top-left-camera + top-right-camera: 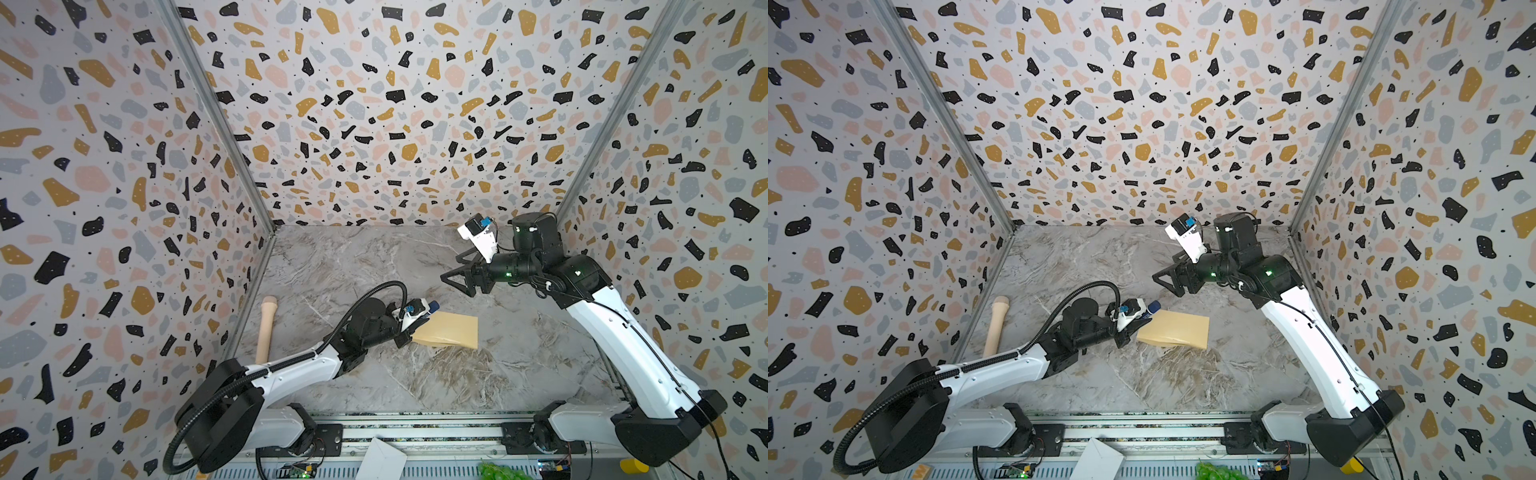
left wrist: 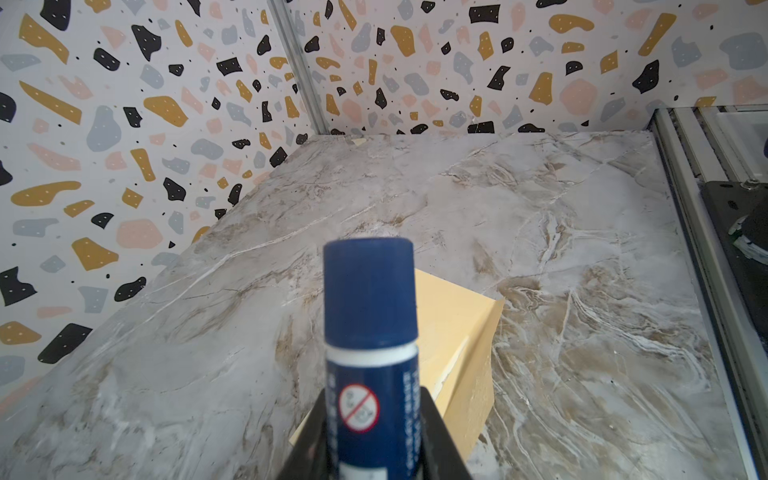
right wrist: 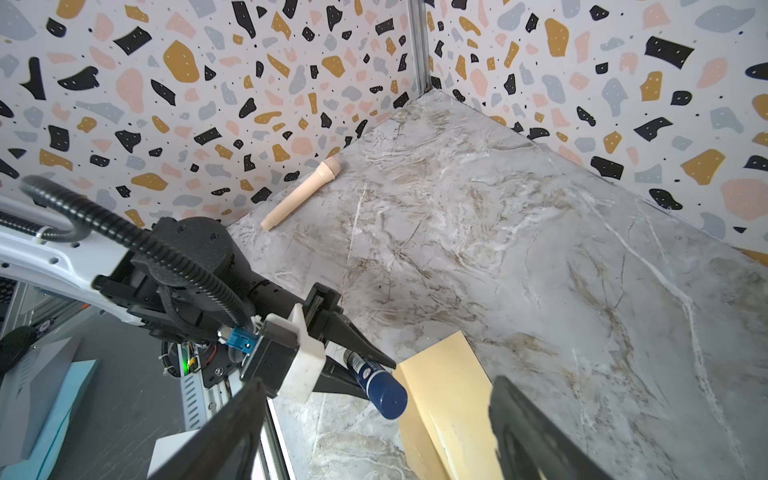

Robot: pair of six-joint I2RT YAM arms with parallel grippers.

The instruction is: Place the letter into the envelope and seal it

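The left gripper (image 3: 374,374) is clamped around a blue glue stick (image 2: 370,316), its two black fingers (image 3: 357,345) pressing the labelled barrel from either side while the capped end pokes out past them. That cap is held in the air, well above the envelope (image 1: 451,330). The envelope, plain tan, lies flat near the middle of the marble table (image 1: 415,382), and both top views show it just beside the left gripper, on the side away from that arm. In the left wrist view a fold with a thin pale strip runs along one of its long edges. The right gripper (image 1: 453,272) hangs above the table toward the back, well apart from the envelope, its jaws spread wide with nothing between them. Farther out, a pale wooden handle (image 1: 266,328) lies along the foot of the left wall. A white folded paper (image 1: 382,461) rests on the front rail between the two arm bases.
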